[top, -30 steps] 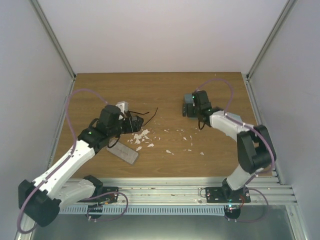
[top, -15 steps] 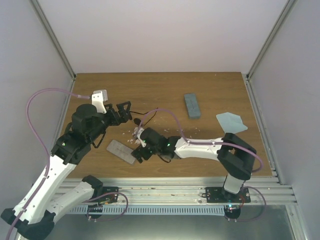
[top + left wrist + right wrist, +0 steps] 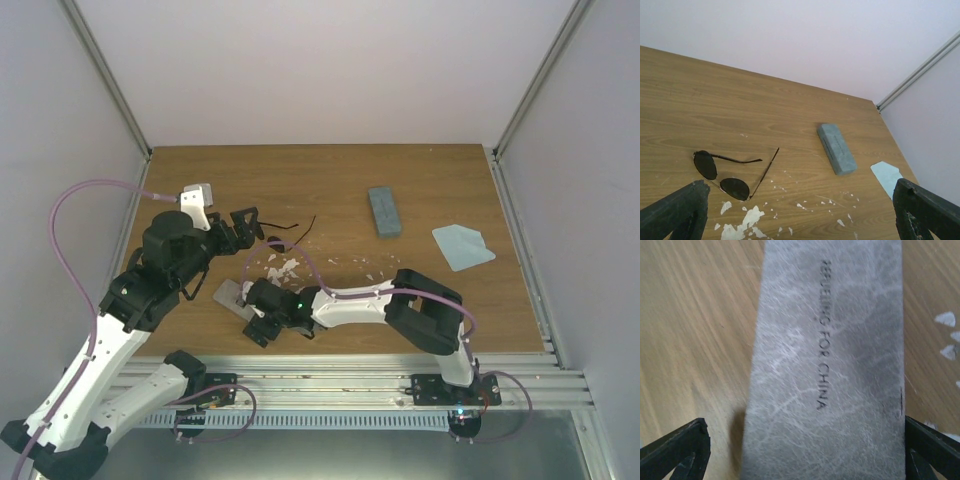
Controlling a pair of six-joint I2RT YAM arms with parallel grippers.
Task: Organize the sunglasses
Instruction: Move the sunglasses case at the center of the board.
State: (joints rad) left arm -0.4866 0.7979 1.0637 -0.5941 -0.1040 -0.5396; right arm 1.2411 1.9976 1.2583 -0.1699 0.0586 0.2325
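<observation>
Left tool [image 3: 801,192] hangs above the surface [image 3: 330,175] w/ jaws spread wide and nothing held; only its two black fingertips [image 3: 677,210] show, at the bottom corners of the wrist view. The sunglasses [image 3: 732,187], one pair w/ thin black frame and dark round lenses, lie flat on the wood just ahead of the left-hand fingertip, temple arms unfolded, apart from both tools. White flakes [image 3: 747,220] are scattered just beside the lenses, on the near side. Right tool [image 3: 802,440] sits low over a grey case [image 3: 830,340] at the front left of the surface, jaws wide too, one finger on either side of the case; can't tell if they touch it. Case top is scuffed, w/ printed lettering along its length ending "FOR CHINA". Further back & to the right a blue-grey case [image 3: 836,148] lies closed, well apart from the glasses, w/ a light blue cloth [image 3: 886,176] near it, toward the right wall.
</observation>
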